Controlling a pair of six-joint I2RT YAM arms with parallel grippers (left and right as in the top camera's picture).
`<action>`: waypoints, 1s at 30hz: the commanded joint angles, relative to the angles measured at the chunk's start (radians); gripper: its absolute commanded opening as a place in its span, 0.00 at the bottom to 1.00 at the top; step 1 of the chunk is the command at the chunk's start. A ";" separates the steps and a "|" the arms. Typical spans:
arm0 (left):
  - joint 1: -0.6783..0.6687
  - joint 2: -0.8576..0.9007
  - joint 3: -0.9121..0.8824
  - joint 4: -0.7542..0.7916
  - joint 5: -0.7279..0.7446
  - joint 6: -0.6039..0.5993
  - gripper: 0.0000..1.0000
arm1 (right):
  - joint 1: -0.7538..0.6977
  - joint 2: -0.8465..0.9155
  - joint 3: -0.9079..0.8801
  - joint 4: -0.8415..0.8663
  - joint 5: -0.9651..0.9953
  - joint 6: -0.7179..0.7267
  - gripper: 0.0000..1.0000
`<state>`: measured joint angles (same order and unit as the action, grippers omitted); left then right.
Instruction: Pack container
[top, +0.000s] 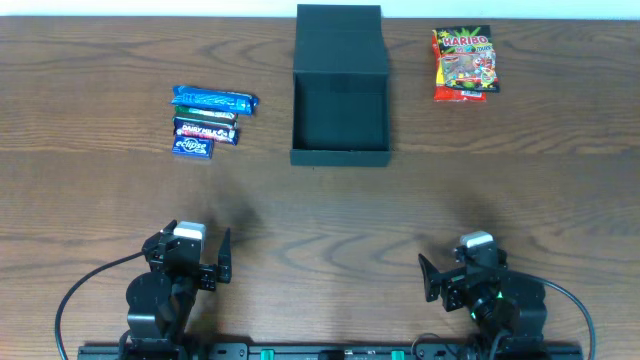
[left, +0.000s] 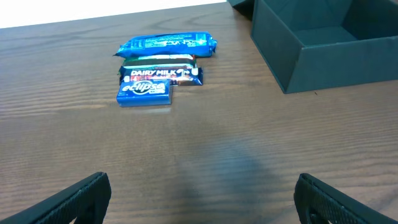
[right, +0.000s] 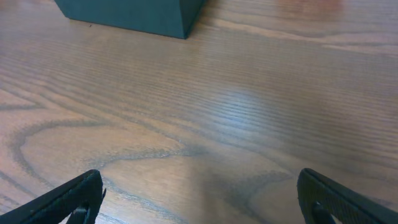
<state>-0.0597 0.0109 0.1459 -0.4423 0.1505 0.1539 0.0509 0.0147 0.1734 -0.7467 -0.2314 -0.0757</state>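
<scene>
**Container (top: 339, 155) open at centre, packets on either flank**

Nearest the rig, both arms sit low at the counter's (top: 320, 210) near edge. The left pincer (left: 202, 208) is spread wide and holds nothing. The right pincer (right: 199, 202) is the same, with only bare wood between its fingers.

Ahead of the left pincer lie four packets stacked nearer to farther: the eclipse pack (left: 144, 92), the Dairy Milk bar (left: 160, 74), a green-and-dark bar and a blue wrapper (left: 166, 45). Each has its long axis running left to right, across the pincer's line of approach.

The container sits midway between the arms, its flap lid (top: 339, 35) folded back on the far side and its inside bare.

Farthest off, right of the container, is the Haribo bag (top: 463, 63). By my judgement the right arm is nearer the bag, and the left arm nearer the bars.
</scene>
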 joint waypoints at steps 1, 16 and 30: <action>0.000 -0.006 -0.019 -0.002 0.007 -0.004 0.95 | 0.016 -0.009 -0.005 -0.001 0.002 0.016 0.99; 0.000 -0.006 -0.019 -0.002 0.007 -0.005 0.95 | 0.016 -0.009 -0.005 -0.002 0.048 0.015 0.99; 0.000 -0.006 -0.019 -0.002 0.007 -0.005 0.95 | 0.016 -0.009 -0.005 -0.002 0.048 0.015 0.99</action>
<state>-0.0597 0.0109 0.1459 -0.4419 0.1505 0.1539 0.0509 0.0147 0.1734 -0.7467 -0.1905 -0.0757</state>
